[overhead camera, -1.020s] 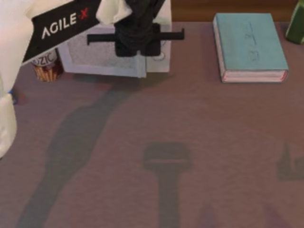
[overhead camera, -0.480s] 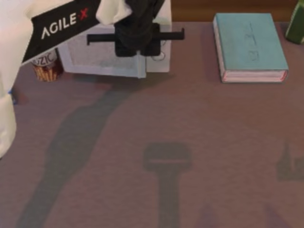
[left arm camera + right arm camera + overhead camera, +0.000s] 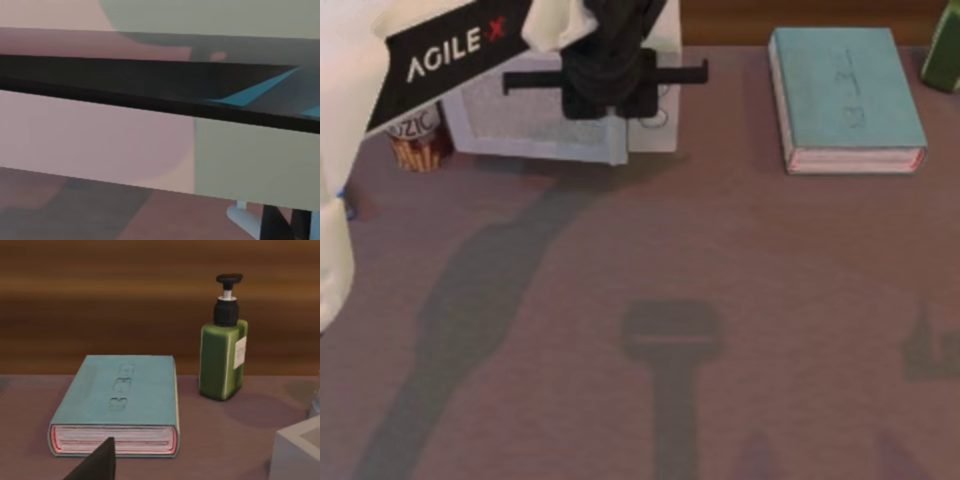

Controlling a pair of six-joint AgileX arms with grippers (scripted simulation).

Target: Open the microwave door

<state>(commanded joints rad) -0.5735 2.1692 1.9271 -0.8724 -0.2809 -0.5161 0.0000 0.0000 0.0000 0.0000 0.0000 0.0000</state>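
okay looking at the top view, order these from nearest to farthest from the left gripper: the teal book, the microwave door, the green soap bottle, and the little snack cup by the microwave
1. The microwave door: right under the left gripper, at the back left.
2. The snack cup: left of the microwave, at the table's left side.
3. The teal book: back right.
4. The green soap bottle: far right edge, beyond the book.

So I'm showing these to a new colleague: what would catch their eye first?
Probably the left arm with its AgileX lettering, reaching across the top view's upper left so that the left gripper sits over the microwave at the door. Next, the teal book lying flat at the upper right, with a green pump bottle standing beside it.
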